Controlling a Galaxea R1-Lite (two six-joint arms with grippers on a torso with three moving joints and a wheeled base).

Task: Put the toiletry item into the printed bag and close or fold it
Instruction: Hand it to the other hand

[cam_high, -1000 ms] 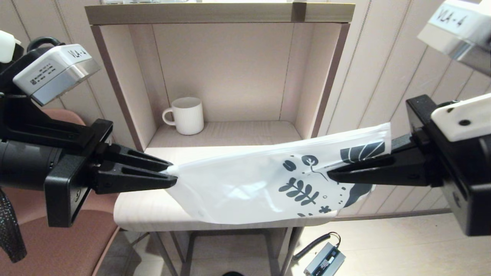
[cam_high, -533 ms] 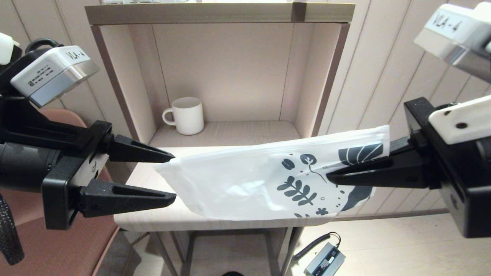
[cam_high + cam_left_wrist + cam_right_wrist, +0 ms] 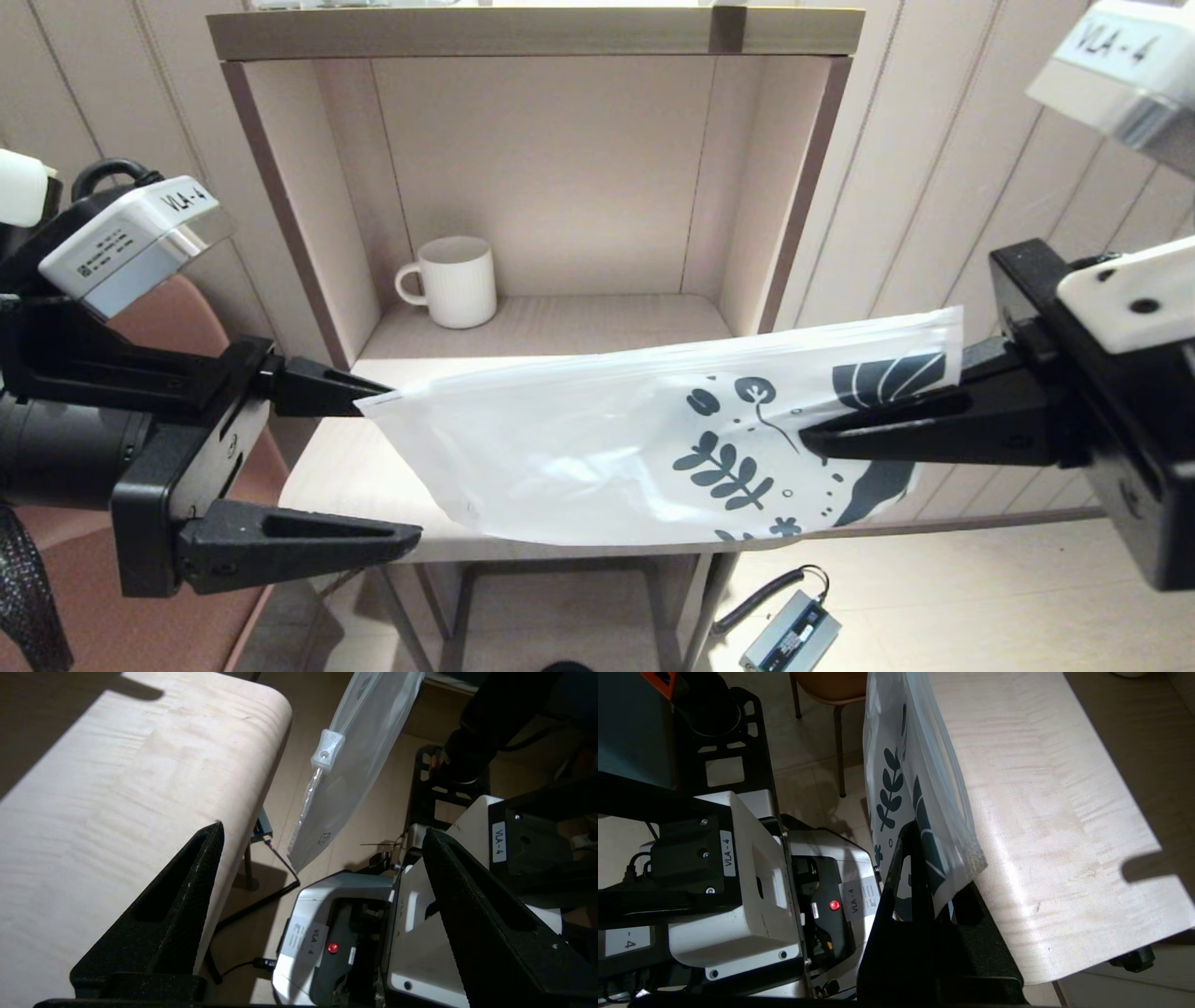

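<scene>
Hanging between the 2 grippers, the printed bag (image 3: 644,448) is clamped at its leaf-print end by the right gripper (image 3: 808,439), whose fingers are clenched on it. The left gripper (image 3: 401,467) stands spread wide, the zip slider (image 3: 328,750) just beyond its fingertips, untouched. Next, probably, gripping the bag's free end again with the left gripper.

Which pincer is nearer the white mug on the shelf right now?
Left. The left pincer stands open in front of the mug, toward the robot's left; the right pincer, shut on the printed bag, sits farther off to the right.
</scene>
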